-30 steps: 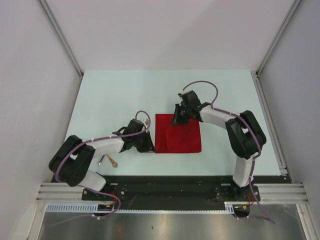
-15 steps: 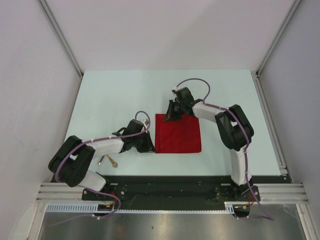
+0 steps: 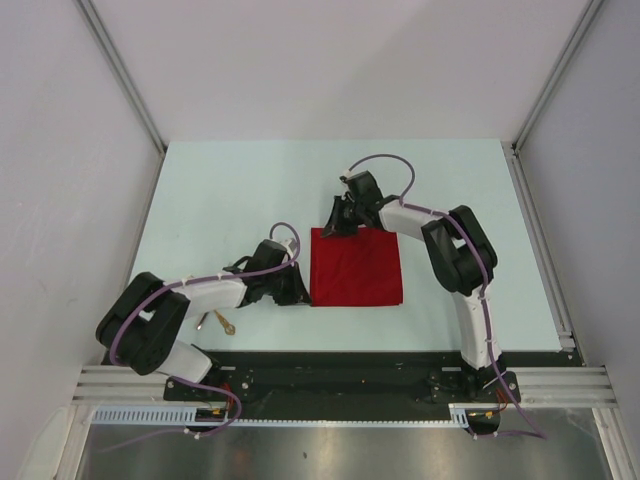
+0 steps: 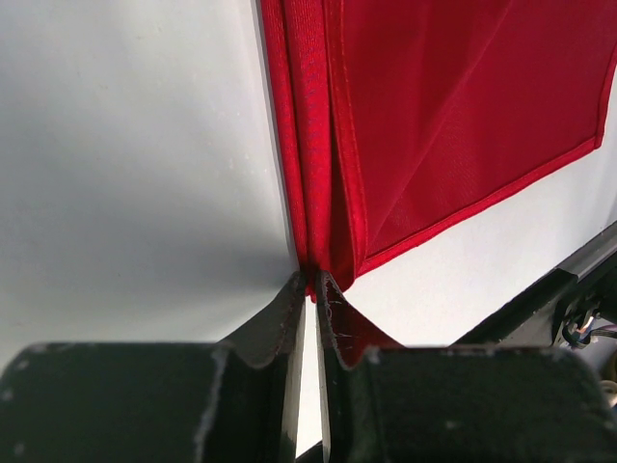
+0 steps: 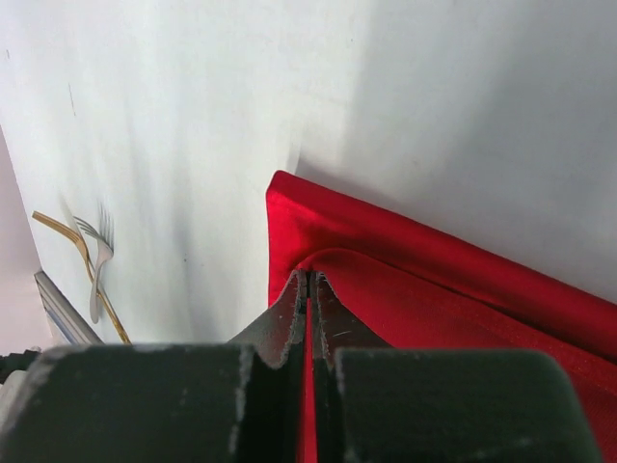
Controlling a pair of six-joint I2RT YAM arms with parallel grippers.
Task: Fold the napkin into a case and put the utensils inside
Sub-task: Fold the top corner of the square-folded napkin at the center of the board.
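Note:
The red napkin (image 3: pixel 360 270) lies flat as a folded square near the table's front middle. My left gripper (image 3: pixel 303 291) is at its near left corner. In the left wrist view the gripper (image 4: pixel 315 282) is shut on the stacked hems of the napkin (image 4: pixel 453 106). My right gripper (image 3: pixel 338 226) sits at the napkin's far left corner. In the right wrist view that gripper (image 5: pixel 311 275) pinches an upper layer of the napkin (image 5: pixel 434 280). The gold utensils (image 3: pixel 220 321) lie on the near side of the left forearm, a fork (image 5: pixel 99 253) among them.
The pale table (image 3: pixel 230 200) is bounded by grey walls with aluminium rails on the left, right and back. The black base rail (image 3: pixel 330 375) runs along the near edge, close to the napkin's front hem. The right arm's elbow (image 3: pixel 455 250) stands right of the napkin.
The right gripper has carried the napkin's upper layer from the cloth's middle back and left to its far left corner, laying it flat. The left gripper has stayed put.

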